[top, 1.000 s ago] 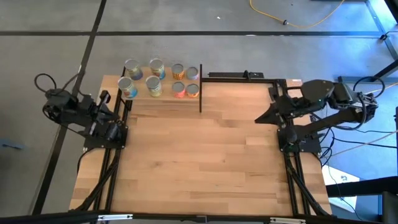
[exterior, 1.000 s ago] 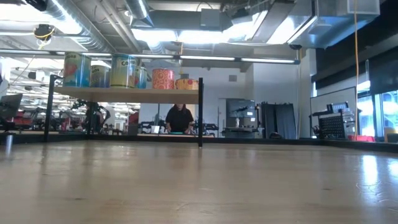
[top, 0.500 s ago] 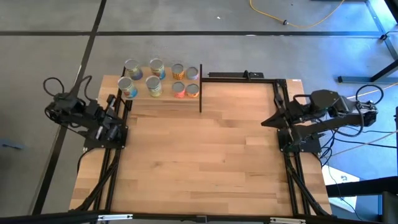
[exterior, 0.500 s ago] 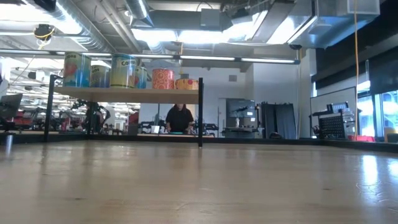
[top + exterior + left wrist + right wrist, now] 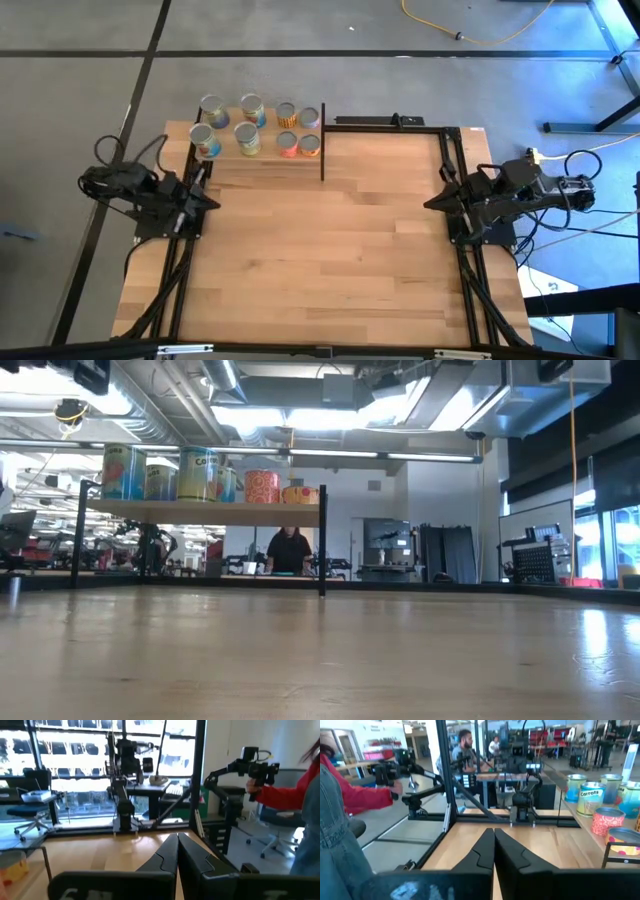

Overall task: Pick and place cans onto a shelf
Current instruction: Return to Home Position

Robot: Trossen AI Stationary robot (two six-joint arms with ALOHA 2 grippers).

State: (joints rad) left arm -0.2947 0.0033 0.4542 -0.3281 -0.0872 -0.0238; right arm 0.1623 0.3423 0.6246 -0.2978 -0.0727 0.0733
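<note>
Several cans point(image 5: 255, 128) stand upright on their bases on the shelf point(image 5: 262, 168), a raised light-wood board at the table's far left. In the low view the cans point(image 5: 200, 475) line the shelf point(image 5: 205, 512) between its black posts. In the right wrist view some of the cans point(image 5: 600, 795) show off to the side. My left gripper point(image 5: 212, 203) is shut and level over the table's left edge, its fingertips point(image 5: 177, 840) together. My right gripper point(image 5: 430, 203) is shut and level over the right edge, its fingertips point(image 5: 494, 834) also together. Neither holds anything.
The wooden tabletop point(image 5: 320, 260) lies between the two arms. A black post point(image 5: 322, 140) marks the shelf's right end. A person in a red sleeve point(image 5: 285, 795) stands beyond the front edge, and another person point(image 5: 290, 550) is in the room behind.
Both arms have sunk, the left one moving a little inward. My right gripper has come down the most, drawn toward the table's right edge and tipped up to level. Both have stayed shut. The cans have not moved.
</note>
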